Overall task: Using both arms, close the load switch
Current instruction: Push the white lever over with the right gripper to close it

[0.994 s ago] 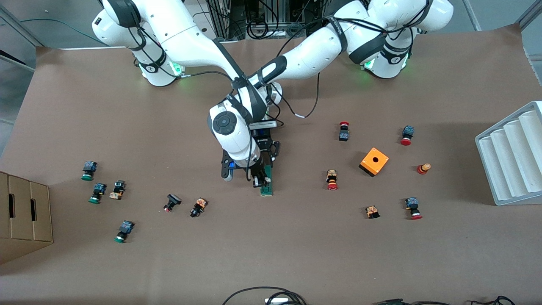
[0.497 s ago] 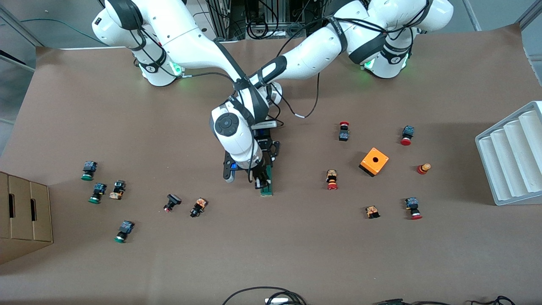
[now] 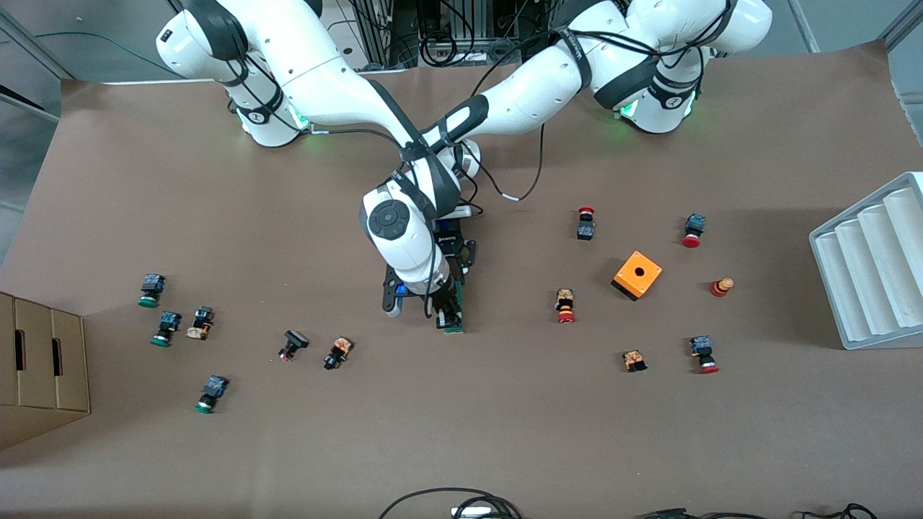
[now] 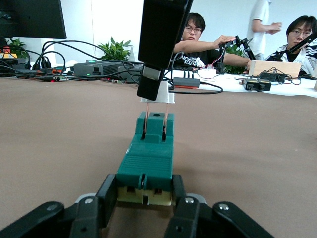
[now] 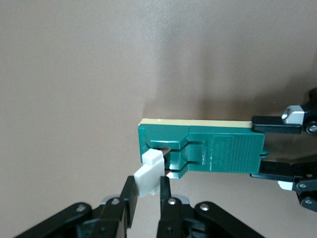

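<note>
The green load switch [image 3: 454, 328] lies on the brown table mid-way between the two arms' ends, mostly hidden under the grippers. In the left wrist view my left gripper [image 4: 144, 196] is shut on one end of the switch [image 4: 148, 158]. My right gripper [image 5: 147, 193] is shut on the white lever tab [image 5: 148, 176] at the other end of the switch [image 5: 218, 148]; the tab stands up at an angle from the block. In the front view the right gripper [image 3: 445, 315] comes down over the switch, and the left gripper [image 3: 456, 282] is beside it, partly under the right wrist.
An orange square box [image 3: 637, 274] and several red-capped push buttons lie toward the left arm's end. Several green-capped and other buttons lie toward the right arm's end, by a cardboard box [image 3: 40, 360]. A grey ribbed rack [image 3: 872, 267] stands at the table edge.
The right arm's wrist and gripper have shifted a little toward the front camera along the switch. The left arm and the switch have not moved.
</note>
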Controlling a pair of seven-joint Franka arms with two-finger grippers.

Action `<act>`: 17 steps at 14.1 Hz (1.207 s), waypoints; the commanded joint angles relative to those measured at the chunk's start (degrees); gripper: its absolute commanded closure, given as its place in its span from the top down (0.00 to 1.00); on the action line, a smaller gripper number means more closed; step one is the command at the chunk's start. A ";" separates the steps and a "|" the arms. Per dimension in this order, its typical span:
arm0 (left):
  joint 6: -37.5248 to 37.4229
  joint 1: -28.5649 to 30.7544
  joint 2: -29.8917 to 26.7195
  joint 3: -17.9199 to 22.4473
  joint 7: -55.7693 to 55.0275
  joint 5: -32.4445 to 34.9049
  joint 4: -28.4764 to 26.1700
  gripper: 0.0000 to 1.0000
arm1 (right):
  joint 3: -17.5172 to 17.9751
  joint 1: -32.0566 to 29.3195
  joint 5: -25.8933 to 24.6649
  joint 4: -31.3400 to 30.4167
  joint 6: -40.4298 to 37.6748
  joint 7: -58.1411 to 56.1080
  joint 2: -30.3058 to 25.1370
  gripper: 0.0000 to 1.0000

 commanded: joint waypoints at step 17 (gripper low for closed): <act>2.10 0.06 1.05 -0.14 -0.45 0.58 1.23 0.53 | 1.23 -4.85 0.98 7.98 -3.19 0.04 4.42 0.79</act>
